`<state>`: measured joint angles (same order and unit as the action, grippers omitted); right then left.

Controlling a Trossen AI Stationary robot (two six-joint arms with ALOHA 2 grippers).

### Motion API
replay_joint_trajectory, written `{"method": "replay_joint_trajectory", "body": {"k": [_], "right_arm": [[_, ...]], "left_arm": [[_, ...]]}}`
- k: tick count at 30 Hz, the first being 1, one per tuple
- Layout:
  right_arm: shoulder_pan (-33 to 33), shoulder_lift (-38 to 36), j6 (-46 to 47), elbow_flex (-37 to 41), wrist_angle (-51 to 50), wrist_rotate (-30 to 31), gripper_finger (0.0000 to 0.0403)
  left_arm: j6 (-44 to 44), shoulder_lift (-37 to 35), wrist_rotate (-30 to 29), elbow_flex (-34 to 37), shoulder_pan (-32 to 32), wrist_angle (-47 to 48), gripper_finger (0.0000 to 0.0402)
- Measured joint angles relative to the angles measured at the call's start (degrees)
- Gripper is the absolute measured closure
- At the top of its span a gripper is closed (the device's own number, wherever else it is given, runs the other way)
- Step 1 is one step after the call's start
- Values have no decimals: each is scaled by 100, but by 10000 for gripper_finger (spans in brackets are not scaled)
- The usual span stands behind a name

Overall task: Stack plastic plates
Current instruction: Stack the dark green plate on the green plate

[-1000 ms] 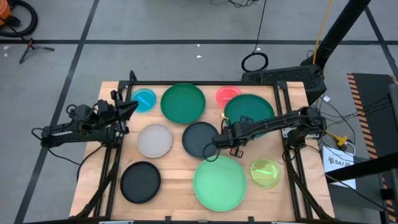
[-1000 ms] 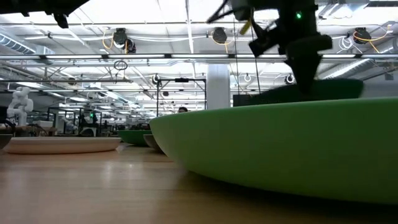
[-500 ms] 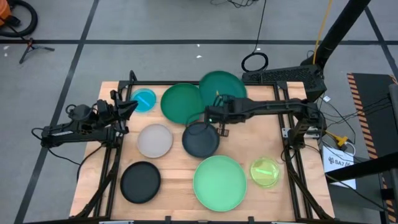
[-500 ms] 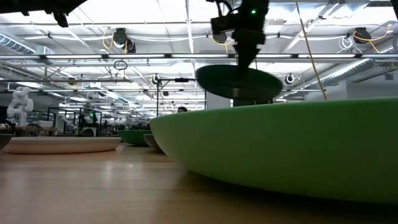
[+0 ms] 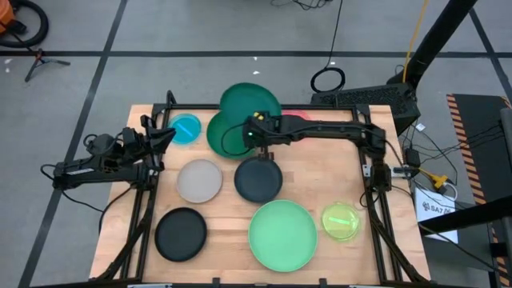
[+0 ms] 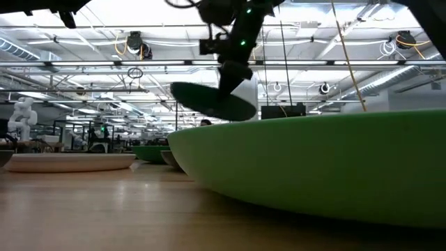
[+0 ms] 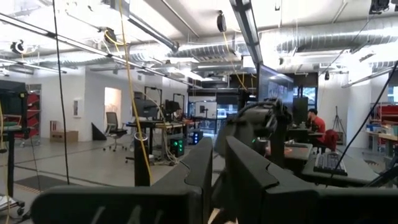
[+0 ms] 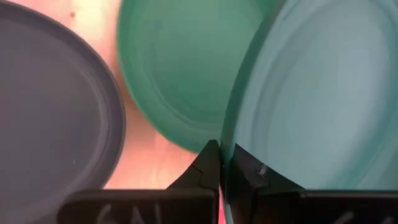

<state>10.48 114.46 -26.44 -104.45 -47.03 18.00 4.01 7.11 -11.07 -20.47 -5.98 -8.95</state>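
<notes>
My right gripper (image 5: 258, 134) (image 8: 222, 163) reaches across the table's far part and is shut on a large dark green plate (image 5: 250, 100) (image 6: 212, 101). It holds that plate in the air over a second dark green plate (image 5: 228, 136) (image 8: 180, 74) lying flat on the table. Also on the wood are a small blue plate (image 5: 186, 128), a grey plate (image 5: 199, 180), a dark grey plate (image 5: 258, 178), a black plate (image 5: 181, 234), a mint green plate (image 5: 282, 234) and a yellow-green plate (image 5: 342, 221). The arm mostly hides a pink plate (image 5: 298, 118). My left gripper (image 5: 170, 134) (image 7: 219, 168) waits slightly open at the left edge. My right gripper pinches the dark green plate's rim (image 8: 229, 140) between its two fingers, one on each face. The plate is lifted clear of the table. It sits tilted in the low view, stretching from the fingers toward the far edge, above the other dark green plate.
Black frame rails (image 5: 360, 160) run along the table's left and right sides. Bare wood (image 5: 224, 212) shows between the plates in the middle. The mint green plate (image 6: 313, 167) fills the low view's foreground.
My right gripper has carried the dark green plate from the table's far right toward the left and far edge, lifting it clear. The plate now hangs over the other dark green plate, and the pink plate it had partly covered sits under the arm.
</notes>
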Motion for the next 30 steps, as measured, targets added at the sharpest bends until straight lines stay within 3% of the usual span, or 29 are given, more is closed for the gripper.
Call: {"method": "replay_joint_trajectory", "body": {"k": [11, 19, 30], "right_arm": [[2, 1000, -1652, -920, -513, -369, 401], [9, 1182, -1639, -924, -462, -798, 401], [6, 1182, -1573, -924, -312, -832, 385]], "left_arm": [[32, 0, 2, 0, 0, 9, 350], [42, 0, 2, 0, 0, 19, 350], [38, -1, 0, 0, 0, 21, 350]]}}
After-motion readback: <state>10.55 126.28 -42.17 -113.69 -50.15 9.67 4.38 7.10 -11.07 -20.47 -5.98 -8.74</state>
